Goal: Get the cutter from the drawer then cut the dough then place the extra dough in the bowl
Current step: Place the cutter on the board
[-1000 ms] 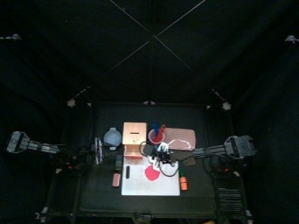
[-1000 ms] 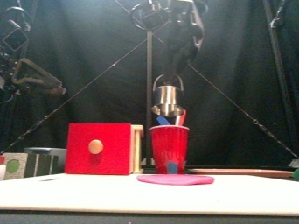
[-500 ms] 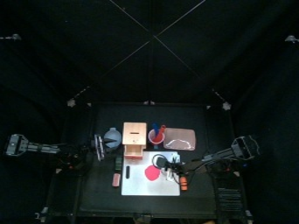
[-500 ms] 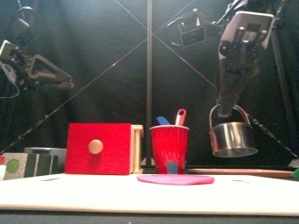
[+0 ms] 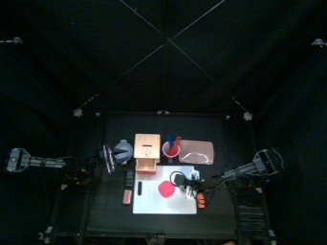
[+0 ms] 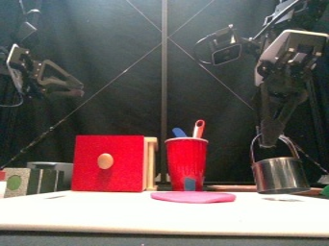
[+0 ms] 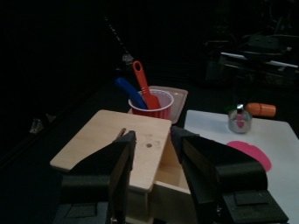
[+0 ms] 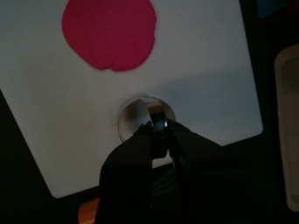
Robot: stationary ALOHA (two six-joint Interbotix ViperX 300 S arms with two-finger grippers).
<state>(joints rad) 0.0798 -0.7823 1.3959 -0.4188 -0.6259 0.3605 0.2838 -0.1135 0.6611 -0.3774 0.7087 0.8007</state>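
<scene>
I see open board (image 5: 179, 204) between the held cutter (image 6: 279, 175) and the dough (image 6: 193, 197); the red cup (image 6: 187, 161) and wooden box (image 6: 110, 163) crowd just behind.

Through the right wrist camera, my right end effector (image 8: 158, 124) covers only the near part of the cutter. Looking level from the front, the bowl is partly hidden left of the box, and the cup (image 6: 187, 163) hides the blades of the blue knife (image 6: 179, 133) and red knife (image 6: 198, 128). From above, an orange piece (image 5: 126, 196) toward the counter's (image 5: 109, 220) front right corner is too small for me to name.
</scene>
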